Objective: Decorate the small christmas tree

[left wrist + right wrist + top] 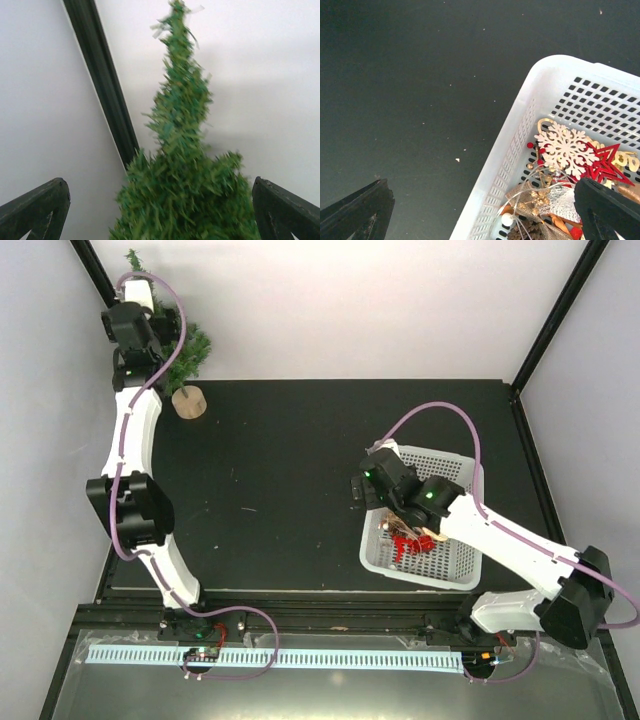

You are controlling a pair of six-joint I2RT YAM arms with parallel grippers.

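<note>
Green small christmas tree [195,350], at eleven o'clock, seems light and springy; grip its trunk low. Left hand [160,205] and right hand [482,210] gape wide.

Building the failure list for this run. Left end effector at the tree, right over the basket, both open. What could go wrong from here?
1. The left end effector hangs open right at the small christmas tree, which stands on a small wooden base; a nudge could topple it.
2. The right end effector sits over the white basket rim; descending could strike the wall.
3. The snowflake overlaps the red star; lifting one may drag the other.
</note>
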